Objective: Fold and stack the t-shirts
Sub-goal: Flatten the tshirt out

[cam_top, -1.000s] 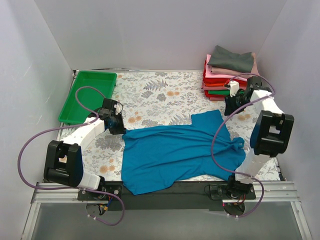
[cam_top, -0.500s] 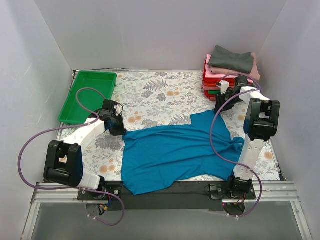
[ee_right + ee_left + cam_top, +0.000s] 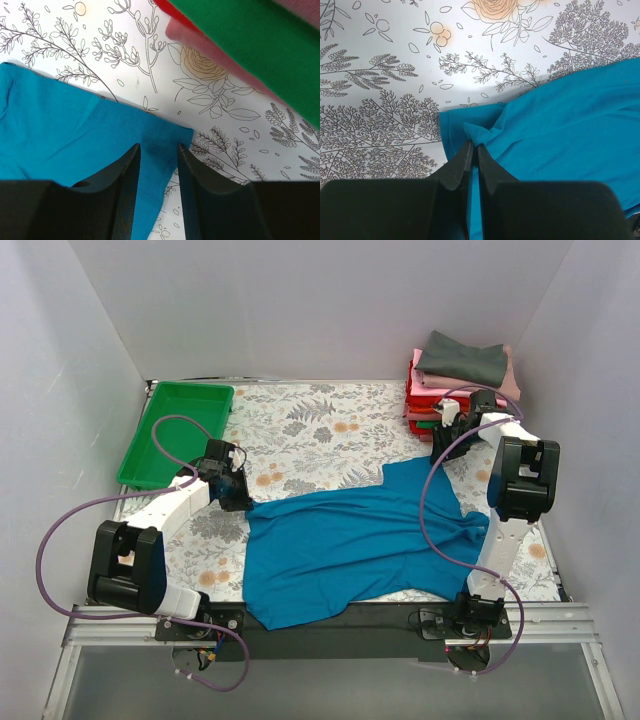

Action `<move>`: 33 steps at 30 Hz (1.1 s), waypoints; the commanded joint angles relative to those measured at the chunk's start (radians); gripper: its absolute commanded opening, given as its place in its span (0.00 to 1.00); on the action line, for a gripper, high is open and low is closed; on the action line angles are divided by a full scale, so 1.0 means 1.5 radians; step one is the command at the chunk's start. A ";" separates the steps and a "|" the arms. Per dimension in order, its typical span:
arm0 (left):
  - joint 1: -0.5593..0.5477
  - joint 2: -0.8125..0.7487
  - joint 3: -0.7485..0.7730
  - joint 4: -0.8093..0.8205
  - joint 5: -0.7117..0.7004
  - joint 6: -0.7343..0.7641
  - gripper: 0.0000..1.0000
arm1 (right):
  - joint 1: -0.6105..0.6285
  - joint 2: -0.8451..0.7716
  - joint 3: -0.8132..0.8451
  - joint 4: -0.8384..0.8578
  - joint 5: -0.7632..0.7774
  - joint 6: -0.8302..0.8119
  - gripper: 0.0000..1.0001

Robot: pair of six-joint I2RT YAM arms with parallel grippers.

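The teal-blue t-shirt (image 3: 350, 540) lies spread and crumpled on the flower-print table. My left gripper (image 3: 238, 498) is shut on a pinched fold at the shirt's far left corner, which shows in the left wrist view (image 3: 479, 131) just ahead of the closed gripper (image 3: 472, 146). My right gripper (image 3: 439, 457) is open, low over the shirt's far right corner. In the right wrist view the gripper (image 3: 159, 150) straddles the stitched hem corner (image 3: 150, 135) without closing on it. The stack of folded t-shirts (image 3: 458, 380), grey on top over pink, red and green, stands at the back right.
A green plastic tray (image 3: 150, 450) sits at the back left. The folded stack's green (image 3: 240, 35) and pink (image 3: 200, 45) layers lie close beyond my right gripper. White walls enclose the table on three sides. The shirt's near hem hangs over the black front rail (image 3: 380, 615).
My right arm has swung left and down from beside the stack to the shirt's far right corner, and is still moving slightly. The left gripper and the shirt have not moved.
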State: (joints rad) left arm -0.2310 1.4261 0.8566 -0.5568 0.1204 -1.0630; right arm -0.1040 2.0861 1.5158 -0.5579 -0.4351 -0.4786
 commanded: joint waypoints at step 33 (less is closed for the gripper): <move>0.003 -0.008 0.004 0.004 0.002 0.004 0.00 | 0.003 0.020 0.057 0.010 0.039 -0.010 0.43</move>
State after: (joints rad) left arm -0.2310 1.4265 0.8566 -0.5568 0.1204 -1.0630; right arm -0.1040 2.0869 1.5749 -0.5472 -0.3756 -0.4831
